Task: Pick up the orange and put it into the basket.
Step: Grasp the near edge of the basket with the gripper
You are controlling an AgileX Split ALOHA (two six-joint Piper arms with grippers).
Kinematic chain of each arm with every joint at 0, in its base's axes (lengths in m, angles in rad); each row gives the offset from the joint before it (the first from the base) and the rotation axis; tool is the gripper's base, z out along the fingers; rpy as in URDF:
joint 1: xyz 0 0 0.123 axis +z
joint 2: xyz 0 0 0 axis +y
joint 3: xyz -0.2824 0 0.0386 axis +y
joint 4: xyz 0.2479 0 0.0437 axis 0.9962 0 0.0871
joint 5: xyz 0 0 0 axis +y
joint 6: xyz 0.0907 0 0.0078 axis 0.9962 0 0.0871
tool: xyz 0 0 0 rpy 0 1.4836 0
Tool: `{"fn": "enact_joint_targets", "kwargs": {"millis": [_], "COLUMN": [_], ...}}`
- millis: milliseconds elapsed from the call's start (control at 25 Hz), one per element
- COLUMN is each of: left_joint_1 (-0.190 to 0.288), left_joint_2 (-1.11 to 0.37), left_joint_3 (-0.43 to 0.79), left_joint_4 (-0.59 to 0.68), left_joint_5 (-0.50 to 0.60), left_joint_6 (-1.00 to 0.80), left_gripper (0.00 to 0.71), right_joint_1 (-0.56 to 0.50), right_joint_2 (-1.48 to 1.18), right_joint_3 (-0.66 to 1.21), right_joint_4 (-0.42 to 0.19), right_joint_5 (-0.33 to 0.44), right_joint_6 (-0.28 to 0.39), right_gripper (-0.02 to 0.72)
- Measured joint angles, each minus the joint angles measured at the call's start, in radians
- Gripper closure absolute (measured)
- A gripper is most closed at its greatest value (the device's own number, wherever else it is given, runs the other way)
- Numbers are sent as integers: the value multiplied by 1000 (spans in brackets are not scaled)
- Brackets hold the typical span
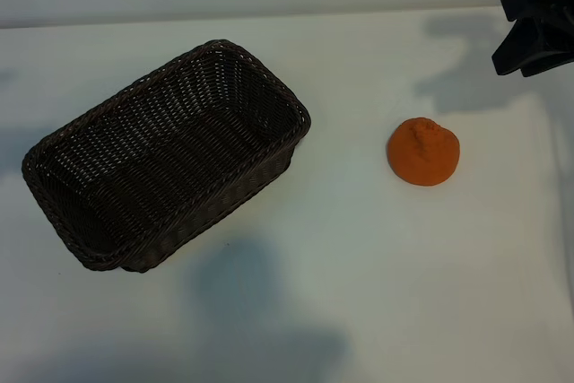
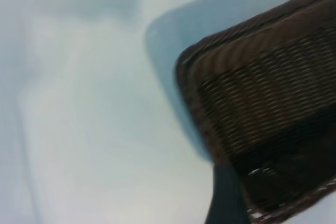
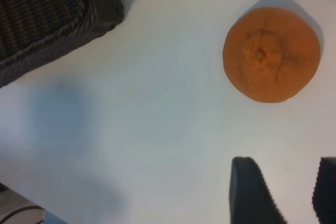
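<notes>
Orange point(image 1: 423, 152) lies alone on the white surface point(image 1: 359, 293), well apart from the basket point(image 1: 54, 154) and to its right in the exterior view. It is round, so no long axis guides the grasp. The right end effector point(image 3: 283, 192) is the nearer one: it hangs raised near the far right corner, released and holding nothing, fingers point(image 3: 252, 192) parted, with the fruit ahead of the tips and not between them. I judge it must advance and descend. The left end effector is out of sight beside the basket, apparently moving
</notes>
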Motion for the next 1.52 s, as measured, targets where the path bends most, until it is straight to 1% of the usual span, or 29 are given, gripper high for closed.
{"fn": "enact_joint_targets", "kwargs": {"millis": [120, 240, 280, 360, 440, 480, 560, 720, 880, 1040, 1400, 1520], "left_joint_1": [31, 92, 119, 172, 206, 215, 219, 220, 220, 220, 220, 220], "left_joint_2": [6, 6, 6, 6, 6, 6, 6, 26, 113, 189, 318, 349], "left_joint_3": [107, 196, 220, 246, 252, 252, 252, 253, 253, 253, 253, 253], "left_joint_4": [47, 70, 70, 70, 63, 57, 38, -38, -103, -151, -216, -267], "left_joint_5": [0, 0, 0, 0, -5, -9, -43, -104, -122, -177, -280, -300], "left_joint_6": [-17, -21, -19, -1, 9, 12, 14, 22, 48, 72, 109, 156], "left_gripper": [185, 185, 185, 185, 185, 185, 185, 185, 185, 185, 185, 185], "right_joint_1": [0, 0, 0, 0, 0, 0, 0, 0, 0, 0, 0, 0], "right_joint_2": [0, 0, 0, 0, 0, 0, 0, 0, 0, 0, 0, 0], "right_joint_3": [0, 0, 0, 0, 0, 0, 0, 0, 0, 0, 0, 0], "right_joint_4": [0, 0, 0, 0, 0, 0, 0, 0, 0, 0, 0, 0], "right_joint_5": [0, 0, 0, 0, 0, 0, 0, 0, 0, 0, 0, 0], "right_joint_6": [0, 0, 0, 0, 0, 0, 0, 0, 0, 0, 0, 0], "right_gripper": [379, 379, 379, 379, 379, 379, 379, 379, 379, 379, 379, 379]}}
